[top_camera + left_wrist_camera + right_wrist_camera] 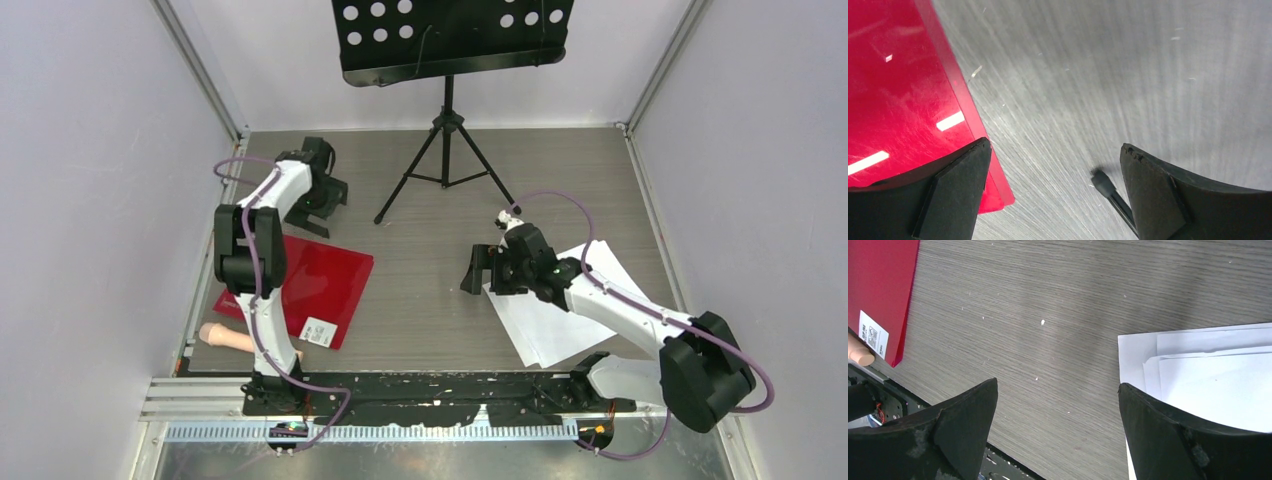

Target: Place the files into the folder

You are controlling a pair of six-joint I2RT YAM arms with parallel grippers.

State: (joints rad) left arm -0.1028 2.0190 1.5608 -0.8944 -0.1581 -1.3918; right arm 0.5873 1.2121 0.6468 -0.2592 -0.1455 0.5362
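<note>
Folder (330, 280) shut, flat on worktop (430, 260) – L fingers (958, 190) wide over its corner. R fingers (1168, 435) wide, empty – at edge of files (545, 330).

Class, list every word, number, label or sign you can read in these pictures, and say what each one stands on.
White label on the red folder: dark print and a small code-like square, all too small to read.
Red folder's cover, near its lower-left corner in the top view: faint dark print, too small to read.
No other text or sign shows in any view.

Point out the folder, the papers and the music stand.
folder (325, 280): top view, middle of its red cover.
papers (548, 325): top view, bare white sheet surface.
music stand (450, 40): top view, its black perforated shelf.
</note>
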